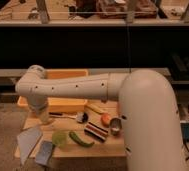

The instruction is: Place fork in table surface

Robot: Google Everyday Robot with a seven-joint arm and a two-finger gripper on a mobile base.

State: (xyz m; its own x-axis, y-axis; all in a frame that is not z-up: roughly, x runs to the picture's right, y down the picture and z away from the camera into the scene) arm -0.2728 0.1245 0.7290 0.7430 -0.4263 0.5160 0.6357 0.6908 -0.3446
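My white arm (88, 87) reaches across from the right, bends at the far left and drops down. My gripper (43, 118) is at the left end of the light wooden table surface (108, 146), just in front of the yellow tub, well above the planks. I cannot make out the fork; it is hidden or out of view. The black-handled utensil with a white round head (74, 117) lies just right of the gripper.
A yellow tub (70, 104) stands at the back of the table. On the table are a green pod vegetable (81, 139), a pale green item (60, 137), an orange fruit (105, 119), a metal cup (116, 125), a dark striped bar (95, 131), a grey cloth (29, 140) and a bluish packet (45, 153).
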